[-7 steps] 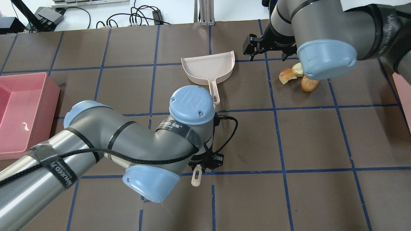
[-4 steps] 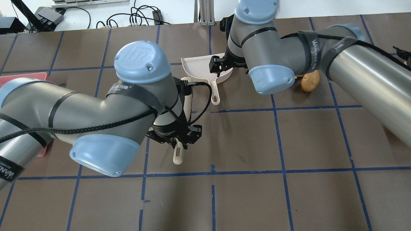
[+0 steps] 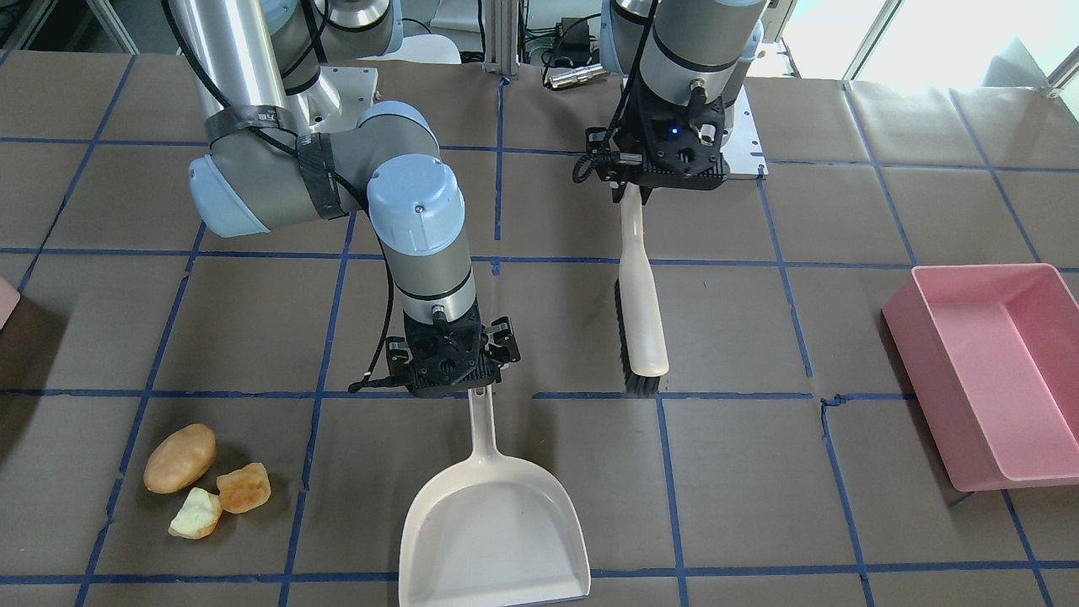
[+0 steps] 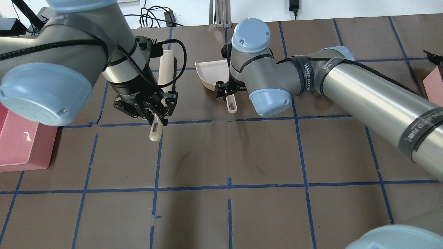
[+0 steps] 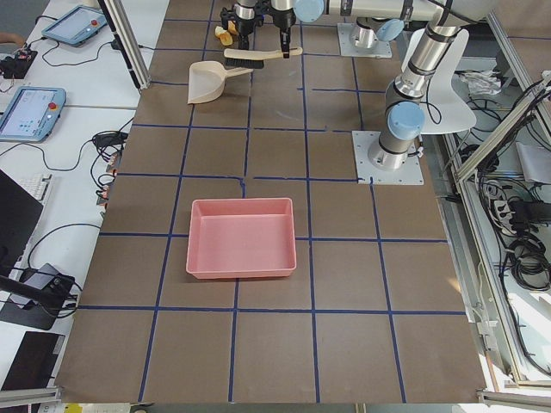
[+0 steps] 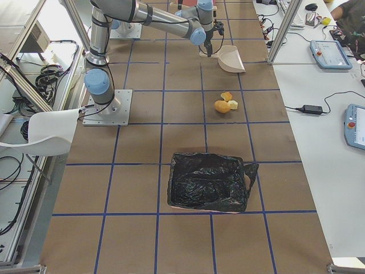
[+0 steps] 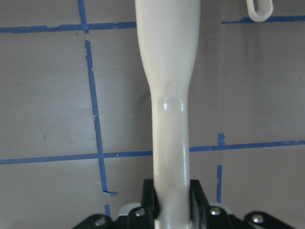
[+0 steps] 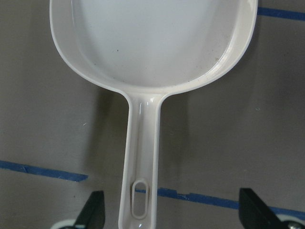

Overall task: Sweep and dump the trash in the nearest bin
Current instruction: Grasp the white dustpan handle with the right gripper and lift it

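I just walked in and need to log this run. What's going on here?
The left gripper is shut on the brush, holding it by its handle. The right gripper is open around the dustpan handle and has not yet closed on it. The dustpan is empty. The trash, three small pieces, sits together on the table to the robot's right of the dustpan, clear of both tools and not yet swept.

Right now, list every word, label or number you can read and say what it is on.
"WANJEED": black strap near the right arm's wrist joints.
"WANJEED": second black strap on that arm's silver tube.
Faint print on the left wrist's black housing: too blurred to read.
Tablet screens beside the table: too small to read.
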